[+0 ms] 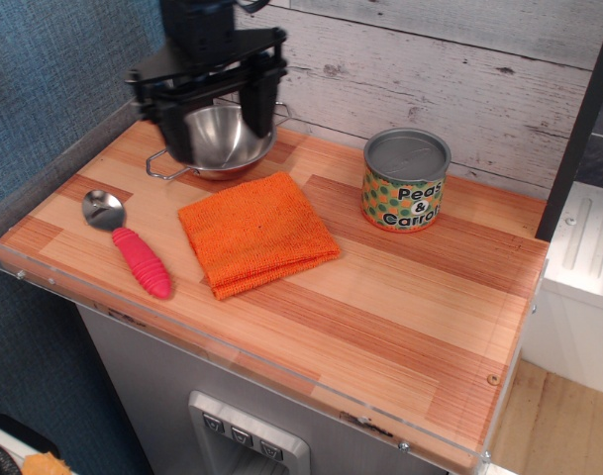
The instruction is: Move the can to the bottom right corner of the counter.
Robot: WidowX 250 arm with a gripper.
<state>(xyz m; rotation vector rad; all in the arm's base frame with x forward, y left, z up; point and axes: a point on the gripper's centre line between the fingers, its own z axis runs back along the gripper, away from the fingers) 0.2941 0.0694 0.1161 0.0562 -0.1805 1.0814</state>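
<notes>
The can [406, 180] stands upright at the back right of the wooden counter [380, 307], with a grey lid and a dotted "Peas & Carrots" label. My gripper [218, 132] hangs open and empty above the steel bowl at the back left, well left of the can. Its two black fingers [261, 111] point down, wide apart.
A steel bowl [217, 143] sits at the back left under the gripper. A folded orange cloth [255, 233] lies mid-left. A spoon with a pink handle [133, 252] lies near the front left. A clear acrylic rim [182, 341] edges the counter. A plank wall stands behind.
</notes>
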